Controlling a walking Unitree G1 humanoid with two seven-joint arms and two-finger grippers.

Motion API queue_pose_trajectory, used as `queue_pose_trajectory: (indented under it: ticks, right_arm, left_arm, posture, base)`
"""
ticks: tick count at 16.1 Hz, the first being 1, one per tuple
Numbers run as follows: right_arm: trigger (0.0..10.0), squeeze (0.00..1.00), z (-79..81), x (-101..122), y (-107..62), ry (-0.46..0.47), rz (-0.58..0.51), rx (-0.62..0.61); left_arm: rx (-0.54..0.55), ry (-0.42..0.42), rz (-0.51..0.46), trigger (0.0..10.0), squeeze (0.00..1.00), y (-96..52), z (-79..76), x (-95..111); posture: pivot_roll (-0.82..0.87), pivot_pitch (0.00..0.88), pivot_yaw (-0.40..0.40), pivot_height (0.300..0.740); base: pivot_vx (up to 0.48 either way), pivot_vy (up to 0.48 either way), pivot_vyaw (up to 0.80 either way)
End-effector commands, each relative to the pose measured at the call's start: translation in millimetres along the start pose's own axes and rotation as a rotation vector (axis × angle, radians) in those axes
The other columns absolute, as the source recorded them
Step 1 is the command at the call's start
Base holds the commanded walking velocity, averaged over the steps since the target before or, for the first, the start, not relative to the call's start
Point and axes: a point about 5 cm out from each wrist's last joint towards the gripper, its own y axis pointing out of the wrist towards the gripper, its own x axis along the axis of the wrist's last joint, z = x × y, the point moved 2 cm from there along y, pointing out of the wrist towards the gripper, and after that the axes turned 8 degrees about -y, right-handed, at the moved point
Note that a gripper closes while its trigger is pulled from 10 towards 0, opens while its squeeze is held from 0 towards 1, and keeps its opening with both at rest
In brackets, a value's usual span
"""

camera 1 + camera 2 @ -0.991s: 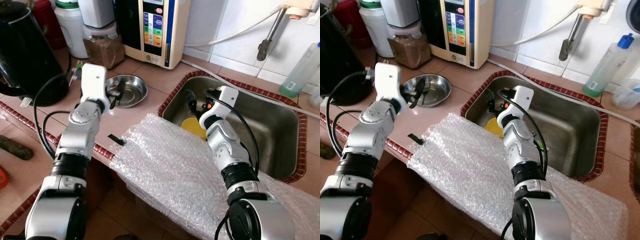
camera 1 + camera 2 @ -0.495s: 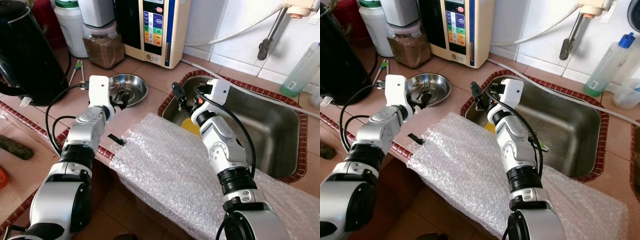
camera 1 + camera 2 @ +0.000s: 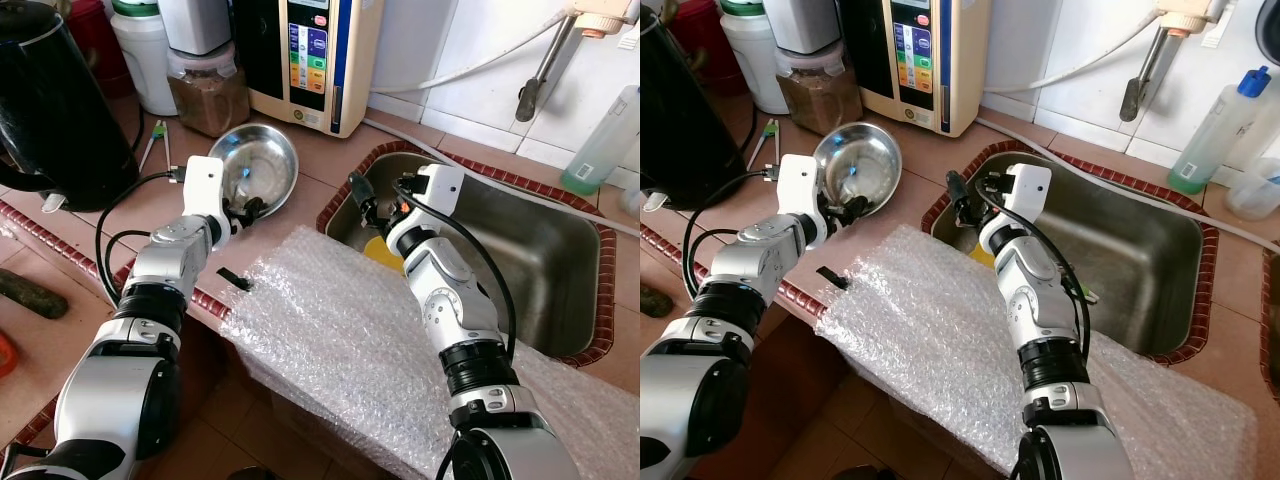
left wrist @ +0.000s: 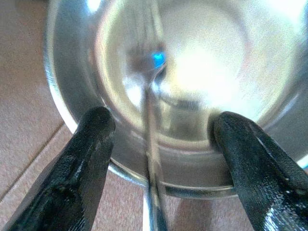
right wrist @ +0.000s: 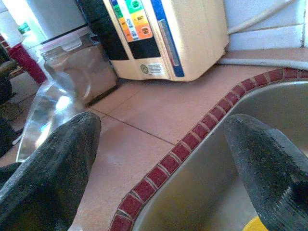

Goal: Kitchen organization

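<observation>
Because the steel bowl (image 3: 258,168) is thin, light and slick, it looks best pinched at its rim, where the left gripper (image 3: 246,210) holds it tilted on the counter; a fork (image 4: 150,144) lies inside. At three o'clock, the right gripper (image 3: 962,205) hangs spread wide over the sink (image 3: 560,250).

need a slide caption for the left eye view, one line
Left gripper tilts the steel bowl up on the counter while the open right gripper hovers at the sink edge, above bubble wrap.
</observation>
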Motion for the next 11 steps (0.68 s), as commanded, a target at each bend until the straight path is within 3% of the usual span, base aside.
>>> queue_pose_trajectory:
  ticks: [1,2,11]
  right_arm:
    - [10.0,0.06,5.7,5.9,0.2,0.004,-0.010,0.057]
    - [10.0,0.00,8.0,6.2,0.0,0.007,-0.006,0.081]
    - [10.0,0.00,31.3,5.6,-17.1,-0.084,0.083,0.422]
  left_arm:
    - [-0.008,0.007,0.066,0.0,0.00,0.0,2.2,-11.2]
    - [-0.012,0.010,0.070,0.0,0.00,-0.4,2.6,-11.3]
    - [-0.064,0.070,0.097,0.0,0.00,-4.7,4.7,-8.6]
  posture:
    - [0.04,0.062,0.020,0.740]
    - [0.04,0.062,0.020,0.740]
    - [0.04,0.055,0.023,0.740]
  base:
    - [0.000,0.000,0.00]
    - [0.000,0.000,0.00]
    - [0.000,0.000,0.00]
